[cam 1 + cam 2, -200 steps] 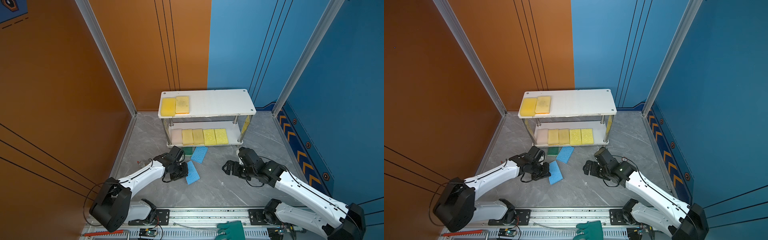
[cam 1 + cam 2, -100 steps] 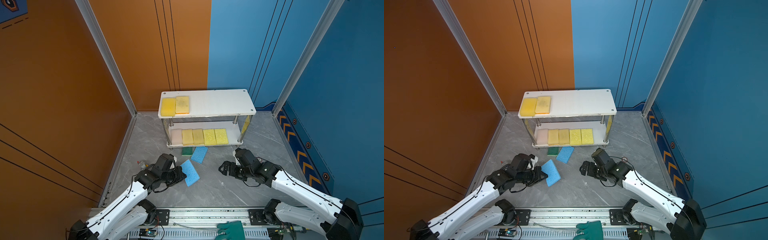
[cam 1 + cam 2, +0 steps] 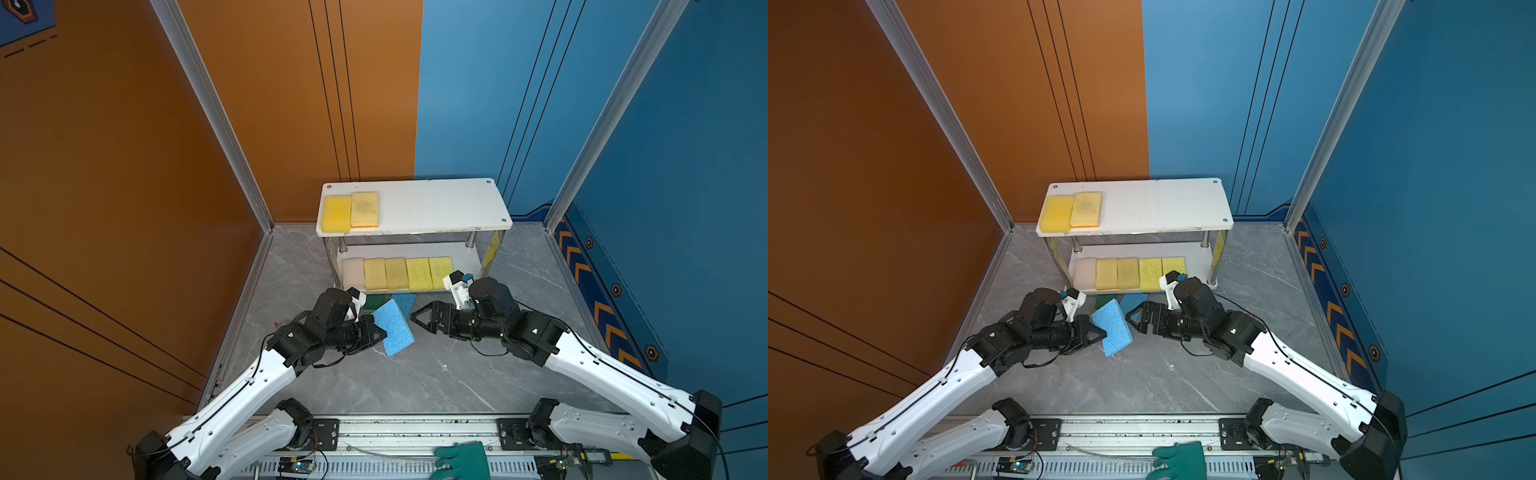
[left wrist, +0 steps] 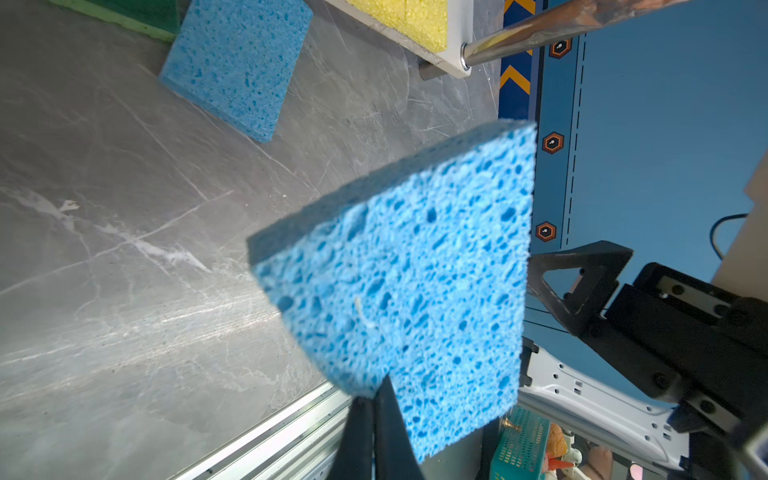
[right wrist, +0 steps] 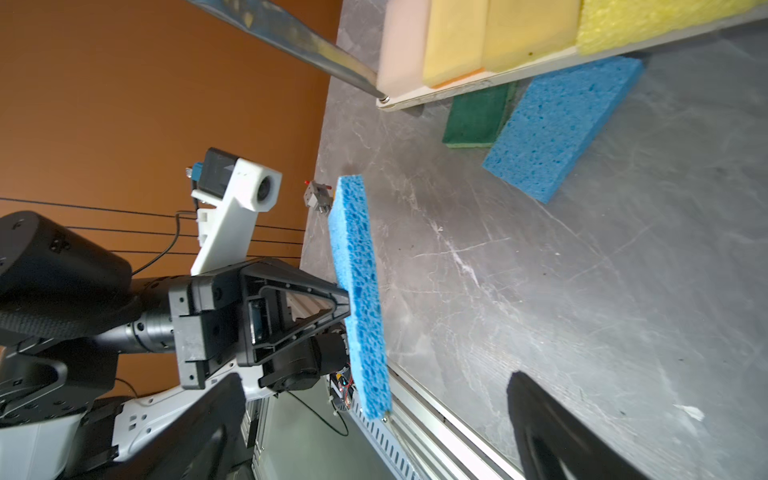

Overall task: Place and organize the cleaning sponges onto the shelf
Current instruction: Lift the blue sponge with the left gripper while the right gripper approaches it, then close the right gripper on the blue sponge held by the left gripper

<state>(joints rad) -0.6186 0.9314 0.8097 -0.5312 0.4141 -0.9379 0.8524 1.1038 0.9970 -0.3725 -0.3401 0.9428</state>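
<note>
Grey tabletop [image 3: 436, 374], shelf [image 3: 415, 208] at the middle of its far edge. Top board has two yellow sponges [image 3: 351, 212] side by side at the left end, the rest is bare. Lower board has a pink sponge [image 3: 353, 272] at the left end, then four more yellow sponges in a touching row; its right end is partly hidden by the right arm's wrist. Left gripper [image 3: 381, 332] has its jaws clamped on one edge of a blue sponge [image 3: 397, 328], which is clear of the tabletop in front of the shelf and tilted up on edge. Right gripper [image 3: 417, 318] has its jaws wide apart and empty, facing the sponge's free edge, close but not touching. On the tabletop right at the lower board's front edge lie a second blue sponge [image 3: 404, 301] and a green sponge [image 3: 376, 301]; the green one is partly under the board. Glove [image 3: 465, 459] at the near edge, not our job. My read: seven shelved, three to go, eighth in transfer. Looks like a handover to the right arm, could be a direct carry. Next: right clamps the free edge before left lets go, then lays it flat on the bare top board beside the yellow sponges. Soft foam, so grip deep.
</note>
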